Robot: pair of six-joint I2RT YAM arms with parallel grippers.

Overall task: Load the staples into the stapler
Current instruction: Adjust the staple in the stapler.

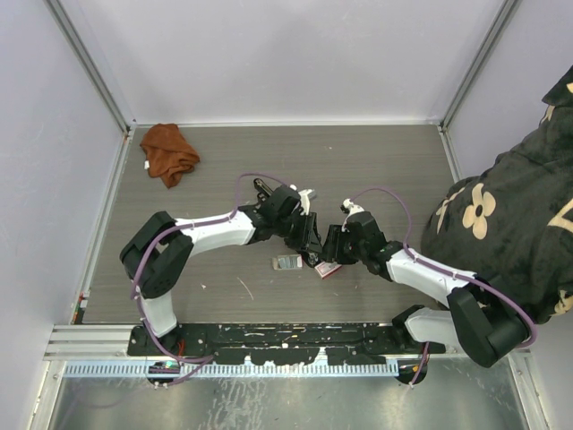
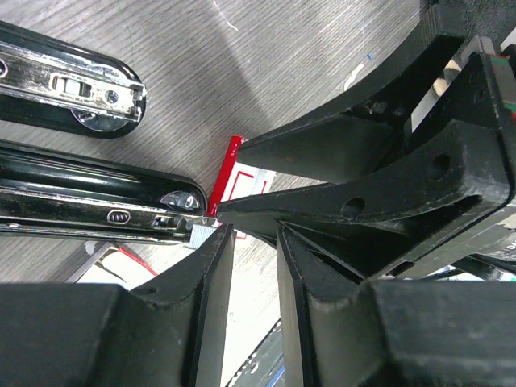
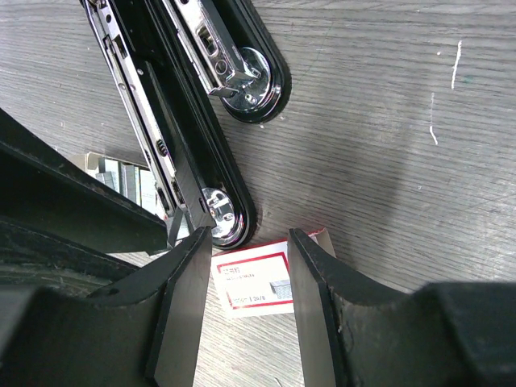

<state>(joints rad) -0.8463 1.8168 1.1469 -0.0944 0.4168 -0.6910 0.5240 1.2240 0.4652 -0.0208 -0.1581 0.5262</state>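
Observation:
The black-and-chrome stapler lies swung open on the table. In the left wrist view its staple channel (image 2: 81,201) lies below its other half (image 2: 64,81); both show in the right wrist view (image 3: 153,137). The red-and-white staple box (image 3: 254,278) lies flat by the stapler's end, also seen from above (image 1: 328,269). The small grey tray of staple strips (image 1: 287,262) sits left of it and shows in the right wrist view (image 3: 121,177). My left gripper (image 2: 254,234) is mostly closed, tips at the channel's end, a small silvery piece (image 2: 201,235) beside one tip. My right gripper (image 3: 250,238) is open, straddling the box above it.
An orange cloth (image 1: 168,152) lies at the far left of the table. A person in black flowered clothing (image 1: 510,224) stands at the right edge. Both grippers (image 1: 322,246) crowd together over the stapler, almost touching. Grey walls enclose the table.

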